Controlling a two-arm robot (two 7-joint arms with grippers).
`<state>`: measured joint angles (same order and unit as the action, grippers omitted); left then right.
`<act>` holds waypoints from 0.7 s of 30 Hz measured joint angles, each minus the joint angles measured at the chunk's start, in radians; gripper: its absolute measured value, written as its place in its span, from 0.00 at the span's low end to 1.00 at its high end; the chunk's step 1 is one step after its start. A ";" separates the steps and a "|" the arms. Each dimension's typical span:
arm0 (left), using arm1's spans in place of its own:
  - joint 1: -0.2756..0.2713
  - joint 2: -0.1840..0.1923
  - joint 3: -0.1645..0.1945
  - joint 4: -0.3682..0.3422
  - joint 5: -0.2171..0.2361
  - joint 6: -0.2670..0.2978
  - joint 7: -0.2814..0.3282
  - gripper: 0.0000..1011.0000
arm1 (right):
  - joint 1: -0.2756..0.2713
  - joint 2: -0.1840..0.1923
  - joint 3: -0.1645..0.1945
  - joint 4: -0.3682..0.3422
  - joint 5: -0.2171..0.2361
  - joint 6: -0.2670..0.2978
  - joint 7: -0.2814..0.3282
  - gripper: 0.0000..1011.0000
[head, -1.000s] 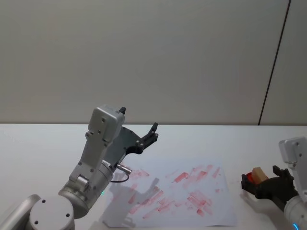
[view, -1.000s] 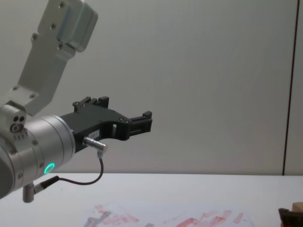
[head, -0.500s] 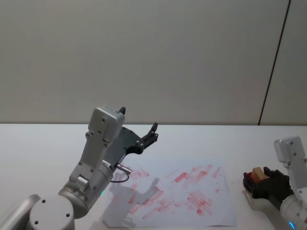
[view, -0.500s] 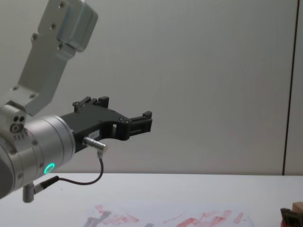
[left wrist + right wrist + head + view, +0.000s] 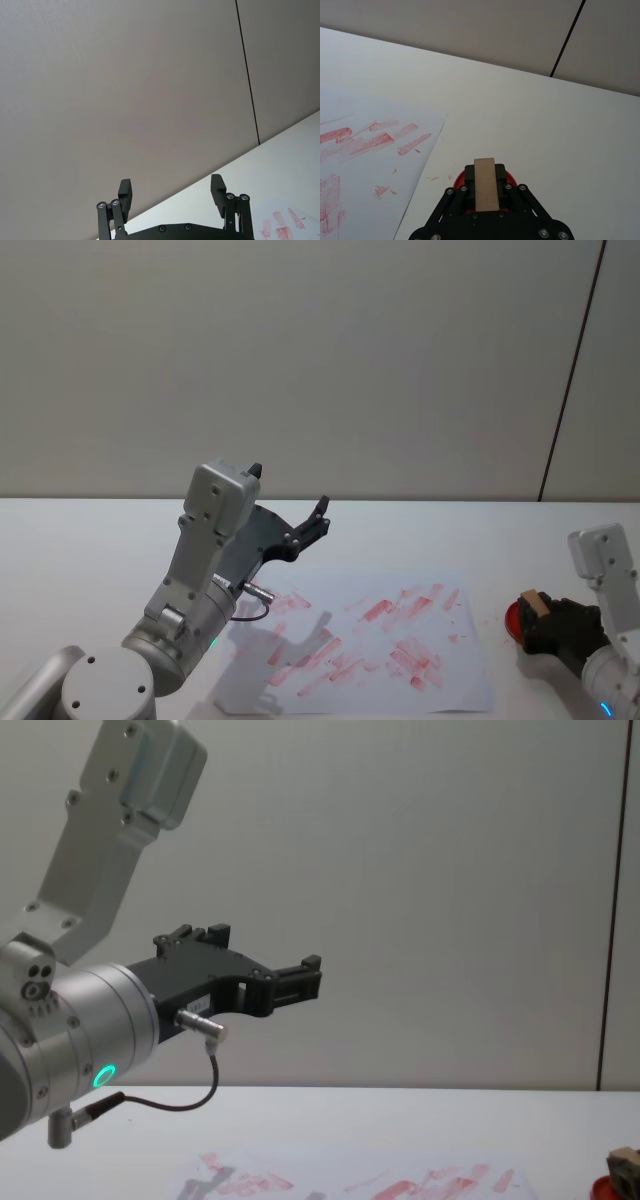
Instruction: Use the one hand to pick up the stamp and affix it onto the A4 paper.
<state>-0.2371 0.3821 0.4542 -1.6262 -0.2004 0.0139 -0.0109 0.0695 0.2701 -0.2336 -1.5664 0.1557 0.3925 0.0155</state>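
- Head view: The right gripper [image 5: 540, 628], at 4 o'clock in the frame, grips the stamp [image 5: 532, 604] in closed jaws directly over the red ink pad [image 5: 513, 621]. Whether the block's face touches the pad cannot be told. The A4 paper [image 5: 455, 680], red with imprints, lies flat on the white table [image 5: 90, 540] at 9 o'clock from the pad, near but apart. The left gripper [image 5: 289, 490] hangs raised at 11 o'clock from the sheet's middle, jaws wide and empty.
- Left wrist view: The left jaws stand wide apart against the grey wall [image 5: 125, 75] with nothing between them. A corner of the stamped sheet peeps in at 4 o'clock.
- Right wrist view: The wooden block sits square between the jaws, the pad showing red on either side. The sheet's nearest edge runs at 9 to 10 o'clock from it, with bare table between. The step in hand appears to be carrying the stamp across. It would go best by lifting straight clear of the pad, keeping the block level, travelling toward 9 o'clock and pressing flat well inside the edge, preferably on a white patch.
- Chest view: The stamp peeps in at 4 o'clock above the pad, and the left arm looms large from 9 o'clock, high over the sheet. Room over the sheet's right half looks open, while the left half lies under the raised arm.
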 joint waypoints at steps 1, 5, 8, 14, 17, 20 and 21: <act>0.000 0.000 0.000 0.000 0.000 0.000 0.000 0.99 | 0.000 0.000 0.000 0.000 0.000 0.000 0.000 0.22; 0.000 0.000 0.000 0.000 0.000 0.000 0.000 0.99 | 0.001 0.000 0.000 0.000 -0.001 -0.002 0.002 0.22; 0.000 0.000 0.000 0.000 0.000 0.000 0.000 0.99 | 0.003 -0.001 0.000 0.000 -0.003 -0.013 0.005 0.22; 0.000 0.000 0.000 0.000 0.000 0.000 0.000 0.99 | 0.012 -0.006 0.000 -0.008 -0.009 -0.049 0.021 0.22; 0.000 0.000 0.000 0.000 0.000 0.000 0.000 0.99 | 0.019 -0.010 -0.002 -0.018 -0.010 -0.071 0.037 0.22; 0.000 0.000 0.000 0.000 0.000 0.000 0.000 0.99 | 0.028 -0.016 -0.005 -0.026 -0.009 -0.091 0.058 0.22; 0.000 0.000 0.000 0.000 0.000 0.000 0.000 0.99 | 0.031 -0.019 -0.006 -0.029 -0.009 -0.095 0.063 0.22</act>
<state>-0.2372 0.3821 0.4542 -1.6262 -0.2004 0.0139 -0.0109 0.1005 0.2515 -0.2394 -1.5953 0.1470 0.2972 0.0788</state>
